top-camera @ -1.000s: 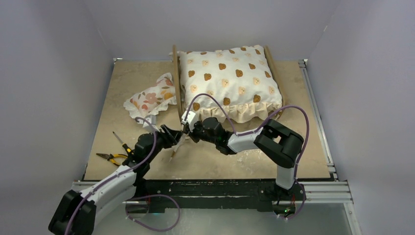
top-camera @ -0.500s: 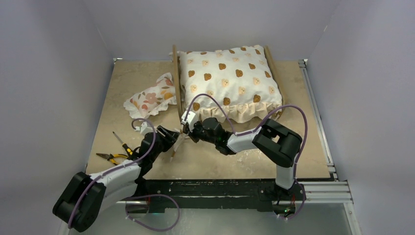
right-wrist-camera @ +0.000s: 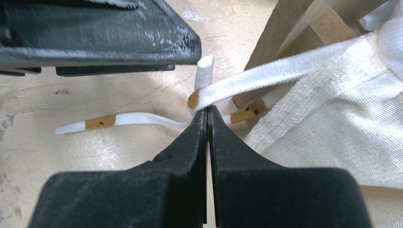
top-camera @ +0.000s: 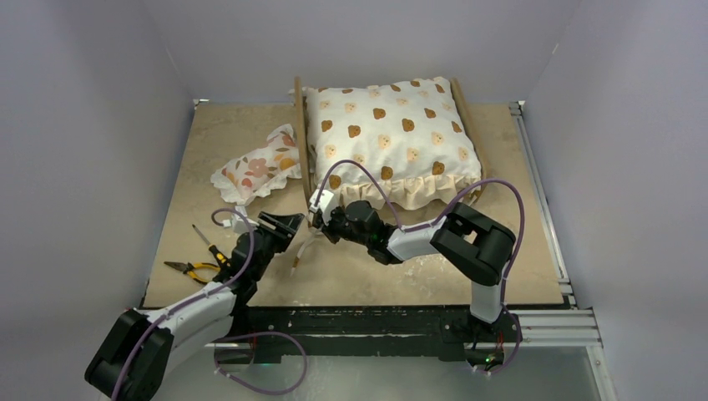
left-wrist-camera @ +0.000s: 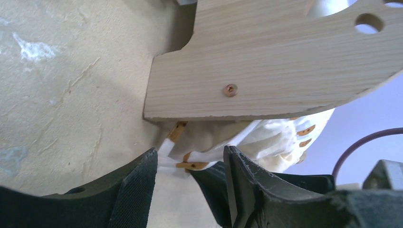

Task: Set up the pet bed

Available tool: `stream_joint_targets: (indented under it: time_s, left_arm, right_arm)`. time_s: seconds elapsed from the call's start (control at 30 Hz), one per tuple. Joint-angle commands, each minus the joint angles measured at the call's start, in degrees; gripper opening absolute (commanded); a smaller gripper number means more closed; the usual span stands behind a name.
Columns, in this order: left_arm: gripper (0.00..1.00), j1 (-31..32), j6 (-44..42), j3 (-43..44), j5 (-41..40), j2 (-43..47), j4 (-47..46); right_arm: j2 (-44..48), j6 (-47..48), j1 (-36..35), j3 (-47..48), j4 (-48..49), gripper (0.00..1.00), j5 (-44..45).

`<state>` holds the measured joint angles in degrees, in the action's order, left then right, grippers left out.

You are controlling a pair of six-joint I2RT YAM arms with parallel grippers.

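Tan table [top-camera: 234, 134] — white strap [right-wrist-camera: 285, 71] pinched in right gripper [right-wrist-camera: 207, 110] jaws

Cushion [top-camera: 392, 134] on the pet bed [top-camera: 298, 142] at far centre, pillow [top-camera: 259, 167] just left, strap [right-wrist-camera: 285, 71] trailing off the bed's near left corner, pliers [top-camera: 190, 269] and screwdriver [top-camera: 204, 241] at near left.

Pet bed [top-camera: 302, 142] blocks rear, pliers [top-camera: 190, 269] the left.
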<state>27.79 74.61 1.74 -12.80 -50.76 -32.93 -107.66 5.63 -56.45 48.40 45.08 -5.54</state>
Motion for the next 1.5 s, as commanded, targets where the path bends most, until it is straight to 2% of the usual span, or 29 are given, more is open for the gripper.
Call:
stream_joint_targets:
  time_s: [0.0,0.33,0.47,0.73,1.1,1.47]
  left_arm:
    - [0.52,0.14,1.27,-0.43,-1.95,1.63,-2.81]
    - [0.53,0.15,0.78,-0.15,0.54,-4.7,-10.69]
    - [0.5,0.16,0.66,-0.85,0.74,-4.12,-13.14]
    - [0.51,0.16,-1.05,-1.03,-0.47,-0.87,-11.88]
    - [0.51,0.15,-0.31,-0.62,-1.27,-6.43,-11.33]
    - [0.29,0.16,-1.22,-0.25,-1.99,-14.96,-19.87]
  right_arm:
    - [-0.01,0.21,0.2,-0.04,2.75,0.0,0.53]
    - [-0.08,0.09,0.2,0.03,2.73,0.0,0.53]
    - [-0.03,0.0,0.19,0.03,2.8,0.0,0.53]
    - [-0.1,0.0,0.2,0.12,2.73,0.0,0.53]
    - [-0.01,-0.18,0.19,0.2,2.67,0.0,0.2]
    - [0.14,-0.22,0.19,-0.04,2.91,0.0,-0.17]
